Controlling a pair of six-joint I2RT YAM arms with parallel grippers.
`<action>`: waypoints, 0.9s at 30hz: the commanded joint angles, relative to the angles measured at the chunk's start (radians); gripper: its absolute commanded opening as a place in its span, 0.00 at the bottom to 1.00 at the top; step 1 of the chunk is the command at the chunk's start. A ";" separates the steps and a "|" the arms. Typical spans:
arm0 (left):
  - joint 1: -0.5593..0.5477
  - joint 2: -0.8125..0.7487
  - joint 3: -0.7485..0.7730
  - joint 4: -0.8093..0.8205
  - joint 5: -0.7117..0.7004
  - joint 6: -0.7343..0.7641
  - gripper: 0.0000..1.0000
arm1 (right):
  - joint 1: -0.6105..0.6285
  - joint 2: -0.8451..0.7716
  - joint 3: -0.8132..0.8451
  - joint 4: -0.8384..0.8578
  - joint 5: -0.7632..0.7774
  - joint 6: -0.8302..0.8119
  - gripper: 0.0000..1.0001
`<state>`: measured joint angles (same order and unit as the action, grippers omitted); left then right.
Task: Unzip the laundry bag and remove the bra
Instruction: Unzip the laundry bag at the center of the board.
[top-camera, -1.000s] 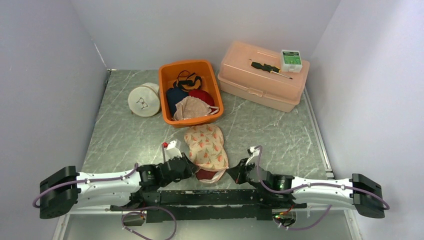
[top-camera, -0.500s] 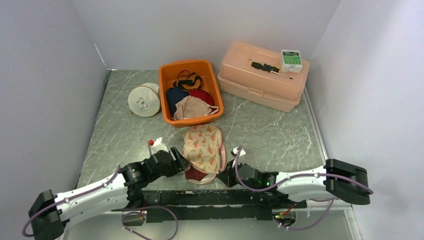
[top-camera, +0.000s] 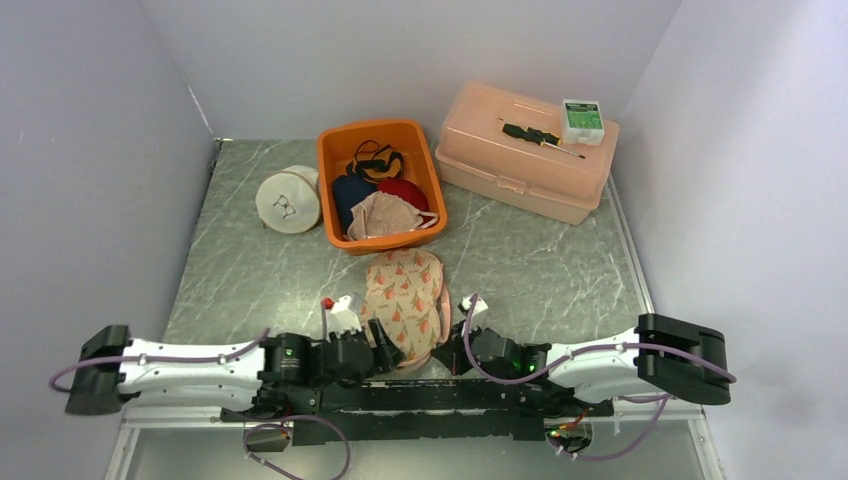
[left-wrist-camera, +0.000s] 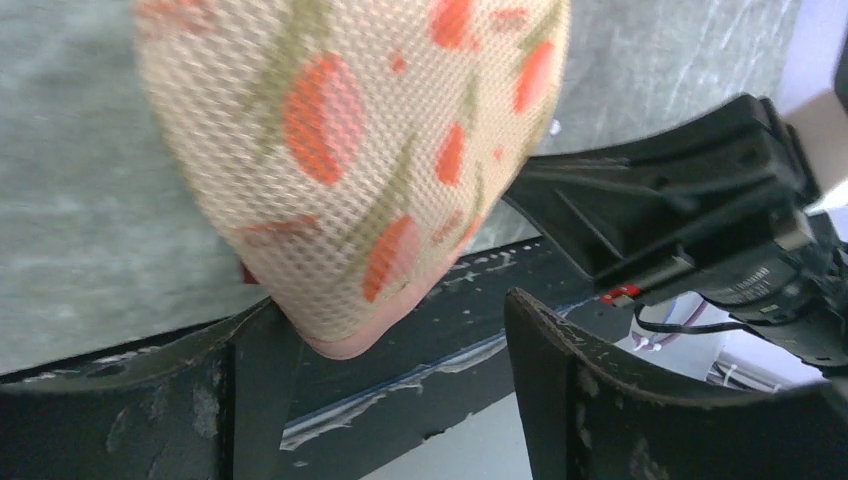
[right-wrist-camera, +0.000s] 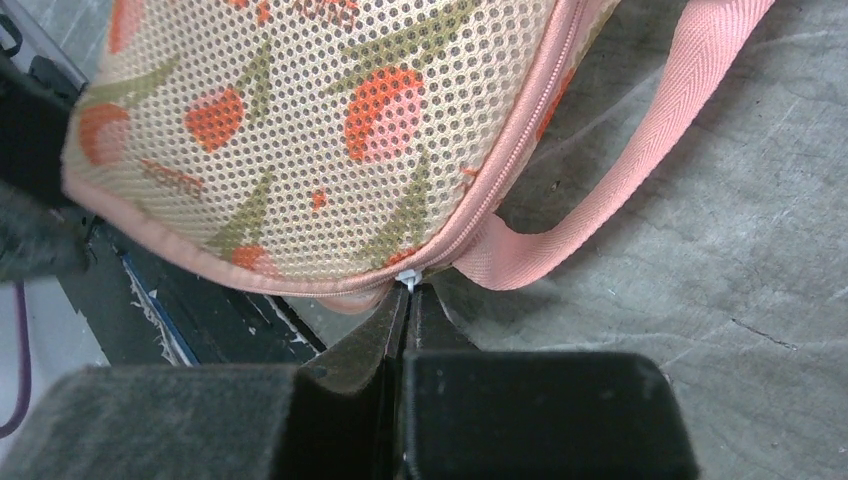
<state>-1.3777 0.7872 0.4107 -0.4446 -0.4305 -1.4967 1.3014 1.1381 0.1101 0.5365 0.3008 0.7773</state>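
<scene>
The laundry bag (top-camera: 405, 295), beige mesh with orange flowers and pink trim, lies at the table's near edge between both grippers. My right gripper (top-camera: 447, 350) (right-wrist-camera: 408, 290) is shut on the small white zipper pull (right-wrist-camera: 407, 277), at the bag's near right corner beside the pink strap (right-wrist-camera: 650, 130). The zipper is open along the bag's near edge. My left gripper (top-camera: 385, 345) (left-wrist-camera: 390, 305) is open at the bag's near left edge, and the bag (left-wrist-camera: 350, 130) hangs just over its left finger. The bra is hidden. A dark red sliver (left-wrist-camera: 246, 272) shows under the bag's edge.
An orange bin (top-camera: 330, 190) of garments stands behind the bag. A white round pouch (top-camera: 288, 200) sits to its left. At the back right is a pink plastic case (top-camera: 525, 170) with a screwdriver (top-camera: 540, 135) and a small green-white box (top-camera: 581, 118) on it. The black mounting rail (top-camera: 420, 395) runs under both grippers.
My left gripper has opened and moved a little toward the table's near edge. The right arm reached left early on and has kept its jaws shut at the zipper.
</scene>
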 joint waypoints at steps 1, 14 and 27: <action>-0.150 0.139 0.126 0.048 -0.272 -0.148 0.79 | 0.004 0.009 0.013 0.087 -0.001 -0.014 0.00; -0.195 0.254 -0.010 0.349 -0.371 -0.380 0.95 | 0.007 -0.067 -0.011 0.060 0.004 -0.021 0.00; -0.300 0.197 0.086 -0.029 -0.369 -0.593 0.95 | 0.010 -0.075 -0.009 0.056 0.016 -0.030 0.00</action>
<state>-1.6081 1.0557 0.4568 -0.2676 -0.7547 -1.9316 1.3064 1.0790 0.1020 0.5468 0.3019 0.7647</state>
